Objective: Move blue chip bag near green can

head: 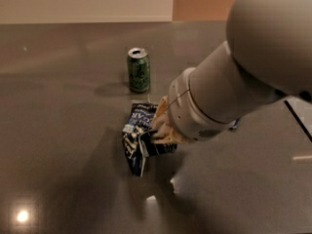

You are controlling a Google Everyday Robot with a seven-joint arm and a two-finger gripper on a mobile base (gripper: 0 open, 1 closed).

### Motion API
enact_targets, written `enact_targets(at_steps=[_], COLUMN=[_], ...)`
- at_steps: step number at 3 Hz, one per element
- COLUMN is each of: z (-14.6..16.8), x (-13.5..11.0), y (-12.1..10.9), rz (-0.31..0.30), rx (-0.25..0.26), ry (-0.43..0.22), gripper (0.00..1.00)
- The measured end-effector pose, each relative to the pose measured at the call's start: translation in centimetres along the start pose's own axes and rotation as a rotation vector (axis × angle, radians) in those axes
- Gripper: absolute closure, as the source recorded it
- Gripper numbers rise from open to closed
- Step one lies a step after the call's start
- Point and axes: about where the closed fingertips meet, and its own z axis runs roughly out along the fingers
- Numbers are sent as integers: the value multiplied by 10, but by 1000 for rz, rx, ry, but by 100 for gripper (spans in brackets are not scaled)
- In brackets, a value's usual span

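The green can (138, 70) stands upright on the dark grey table (58, 106), silver top showing. The blue chip bag (138, 133) is crumpled just in front of the can, a short gap apart, its white lettering partly visible. My gripper (159, 130) comes in from the right at the end of the big white arm (229, 77) and is shut on the bag's right side. Its tan fingers (162, 126) press into the foil. The bag hangs above the table.
A sliver of the slim dark blue bar wrapper (236, 125) shows at the right, mostly hidden behind the arm. The table's far edge runs along the top, with a wall behind it. Light glints lie on the table at lower left.
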Motion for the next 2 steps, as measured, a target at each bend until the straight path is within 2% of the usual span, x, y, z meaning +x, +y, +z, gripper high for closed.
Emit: enact_targets(at_steps=[1, 2], z=[8, 21], x=[3, 12], y=[-40, -70], rz=[-3, 6], rx=[46, 63], ry=[-14, -25], gripper=[100, 100])
